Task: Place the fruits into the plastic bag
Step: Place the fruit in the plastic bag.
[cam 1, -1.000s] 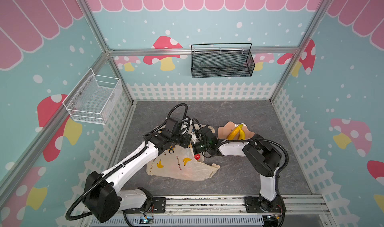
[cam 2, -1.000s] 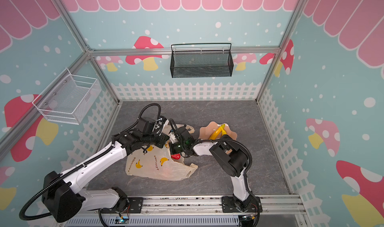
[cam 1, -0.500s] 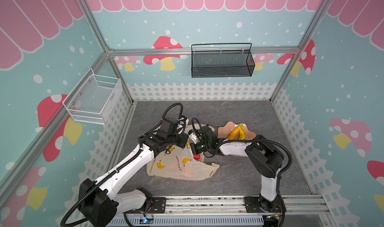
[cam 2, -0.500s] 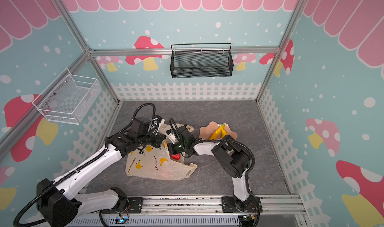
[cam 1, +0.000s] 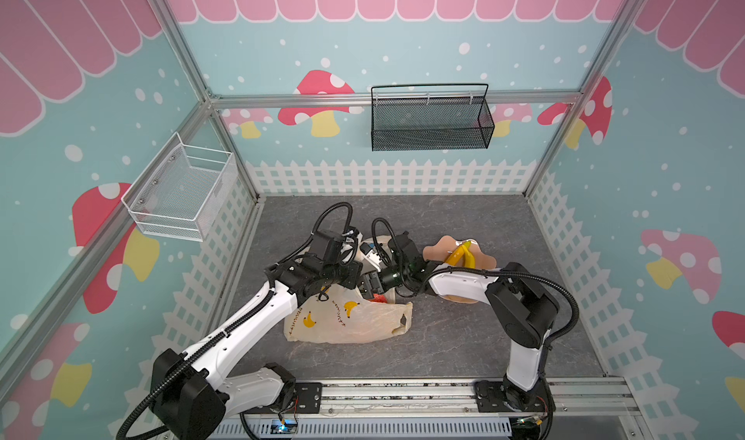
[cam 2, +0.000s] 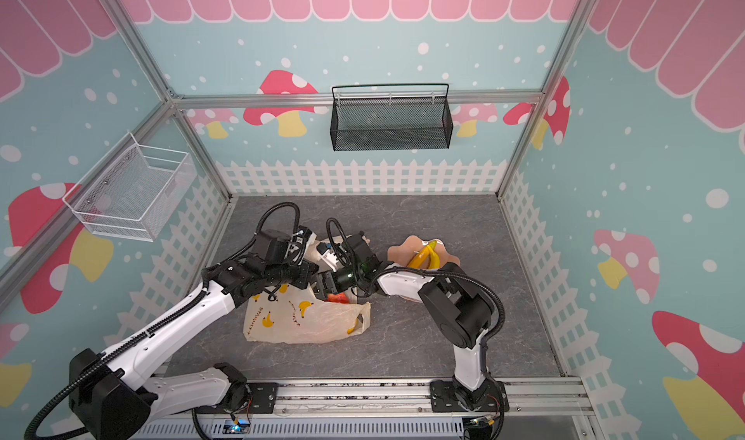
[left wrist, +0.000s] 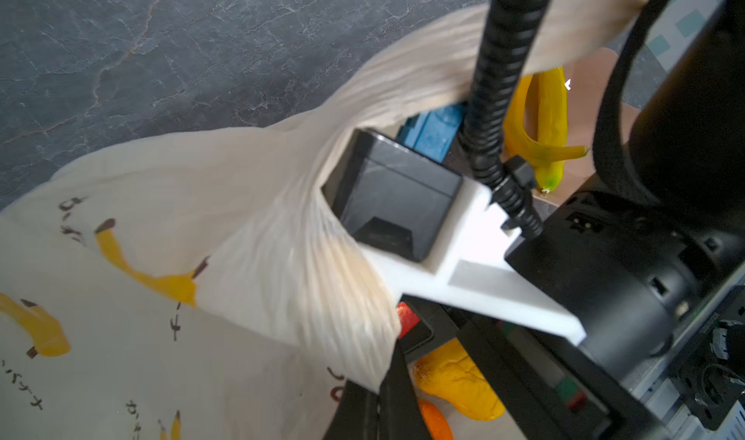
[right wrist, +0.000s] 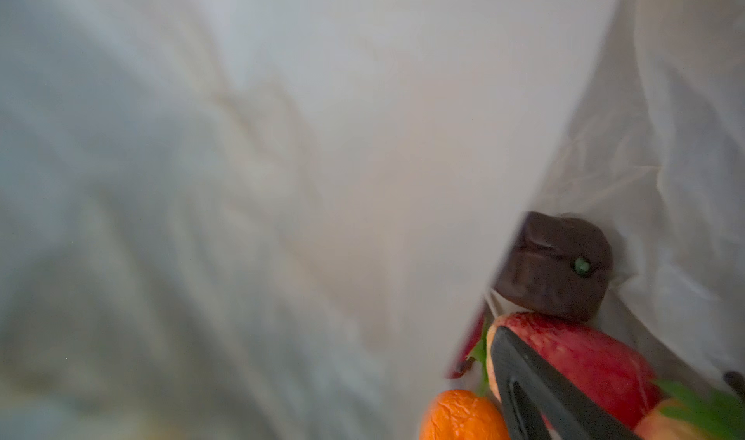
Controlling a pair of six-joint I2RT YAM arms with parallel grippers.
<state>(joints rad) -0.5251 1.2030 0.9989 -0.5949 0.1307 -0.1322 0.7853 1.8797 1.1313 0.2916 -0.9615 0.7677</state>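
the plastic bag lies slumped on the bench, left of centre and toward the front edge, with its mouth turned toward the middle. the left hand is closed. its pinch is hidden, but one handle strip runs raised and taut beside it, so i judge it grips the bag there to hold the mouth open. the right hand reaches inside the bag with its fingers spread wide. a red strawberry lies between them, loose as far as i can tell, touching a dark brown fruit and just beside an orange tangerine. two yellow bananas sit outside the bag on the pink plate, right of centre.

the bag is thin, limp film. it will likely sag shut and slide if the tension drops, so the hold belongs on the bunched handle or rim, not the printed wall. the toy fruits look light, hard and glossy, apt to slip or roll. the bananas, curved and seemingly joined, are best taken across the thick middle, jaws crossways to the curve.
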